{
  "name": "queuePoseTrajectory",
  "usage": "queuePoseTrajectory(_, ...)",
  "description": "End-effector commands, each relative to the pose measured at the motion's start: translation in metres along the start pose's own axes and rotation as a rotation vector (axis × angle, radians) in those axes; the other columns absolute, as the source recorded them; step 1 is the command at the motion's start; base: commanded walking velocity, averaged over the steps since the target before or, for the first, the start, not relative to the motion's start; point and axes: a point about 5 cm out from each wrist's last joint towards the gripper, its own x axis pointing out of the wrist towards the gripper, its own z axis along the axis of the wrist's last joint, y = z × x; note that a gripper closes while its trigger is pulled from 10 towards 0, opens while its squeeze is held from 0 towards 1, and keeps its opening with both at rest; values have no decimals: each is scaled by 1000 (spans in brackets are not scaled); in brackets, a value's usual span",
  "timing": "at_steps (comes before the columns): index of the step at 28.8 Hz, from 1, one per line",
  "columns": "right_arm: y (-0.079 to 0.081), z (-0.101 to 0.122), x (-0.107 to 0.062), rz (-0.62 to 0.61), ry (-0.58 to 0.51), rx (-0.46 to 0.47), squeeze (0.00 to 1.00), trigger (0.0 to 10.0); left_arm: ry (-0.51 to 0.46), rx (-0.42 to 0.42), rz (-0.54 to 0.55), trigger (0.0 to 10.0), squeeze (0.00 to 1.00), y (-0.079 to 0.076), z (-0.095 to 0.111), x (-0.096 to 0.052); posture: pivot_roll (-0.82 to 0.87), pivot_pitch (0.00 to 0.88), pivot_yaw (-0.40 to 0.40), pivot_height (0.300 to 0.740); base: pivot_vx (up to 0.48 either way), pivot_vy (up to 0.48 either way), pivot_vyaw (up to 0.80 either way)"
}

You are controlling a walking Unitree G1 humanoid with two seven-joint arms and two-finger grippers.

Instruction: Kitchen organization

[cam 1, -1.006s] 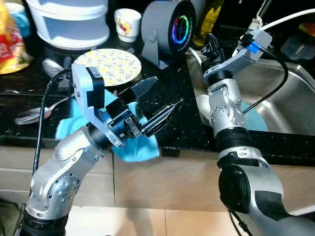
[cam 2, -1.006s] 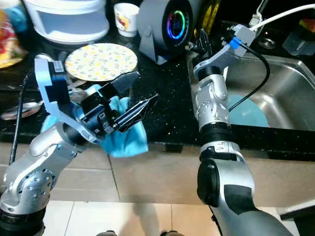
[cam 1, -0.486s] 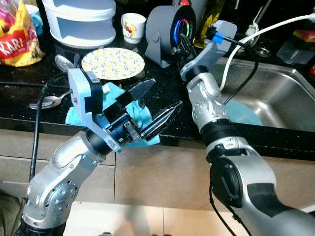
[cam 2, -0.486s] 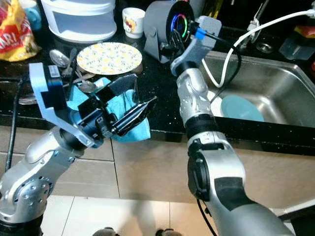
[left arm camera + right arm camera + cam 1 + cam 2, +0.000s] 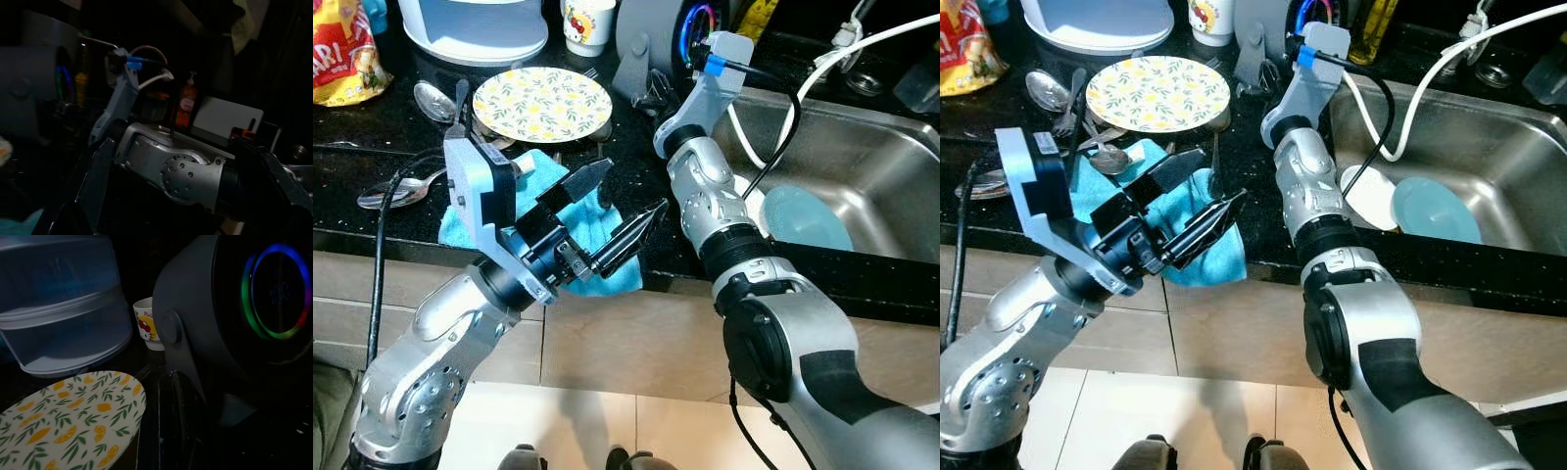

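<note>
Black speckled bench (image 5: 651,186) runs to a steel sink (image 5: 862,162) holding a teal plate (image 5: 808,217). Near the front edge lies a blue cloth (image 5: 602,220); the left gripper (image 5: 612,211) hovers over it, fingers spread and empty. Behind sits a lemon-patterned plate (image 5: 541,103) with spoons (image 5: 396,191) beside it. The right gripper (image 5: 656,93) reaches between that plate and a grey fan (image 5: 1263,29); whether it is released or clenched cannot be told.
</note>
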Motion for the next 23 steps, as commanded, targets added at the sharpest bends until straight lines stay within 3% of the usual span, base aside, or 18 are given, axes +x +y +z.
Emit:
queuePoseTrajectory(1,-8,11,2,-32,-51,24,0,10000,21,17,-3,10000,0,-3,1,-3,346,192,-164,740,0,0,0)
queuePoseTrajectory(6,-20,19,3,-72,-81,78,0,10000,24,19,1,10000,0,-4,2,-3,351,193,-167,740,0,0,0)
queuePoseTrajectory(13,-34,19,1,-150,-62,56,0,10000,25,10,-8,10000,0,-9,2,-3,347,204,-171,740,0,0,0)
queuePoseTrajectory(23,-30,22,5,-174,-59,58,0,10000,13,23,3,10000,0,-18,10,-5,388,250,-173,740,0,0,0)
